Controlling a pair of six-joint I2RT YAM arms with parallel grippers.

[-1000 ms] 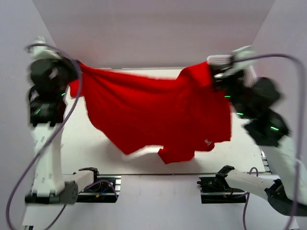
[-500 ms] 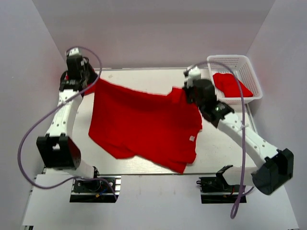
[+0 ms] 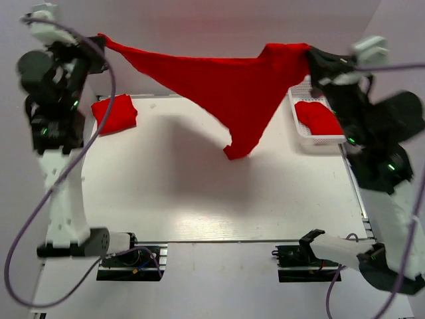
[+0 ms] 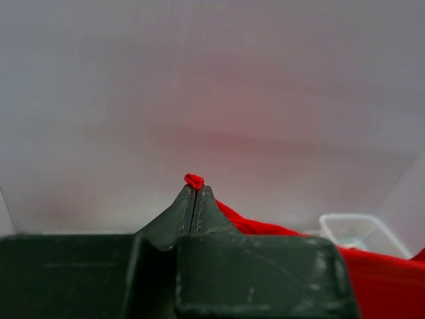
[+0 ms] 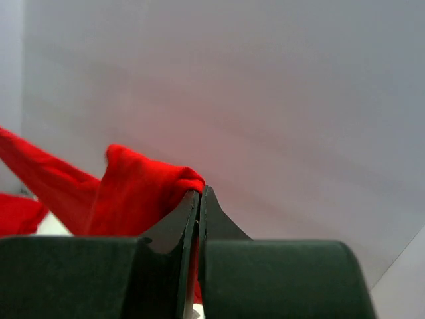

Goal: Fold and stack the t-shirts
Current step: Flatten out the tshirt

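Below, one folded t-shirt (image 3: 114, 113) lies upper left on the surface (image 3: 199, 193), another t-shirt (image 3: 317, 116) in the right basket (image 3: 319, 139); our left fingers (image 4: 176, 212) and right fingers (image 5: 219, 222) clamp the stretched t-shirt (image 3: 232, 86), left-to-right, up top.

A white table (image 3: 199, 206) sits boxed in by plain pale walls (image 3: 219, 26) under soft, even light.
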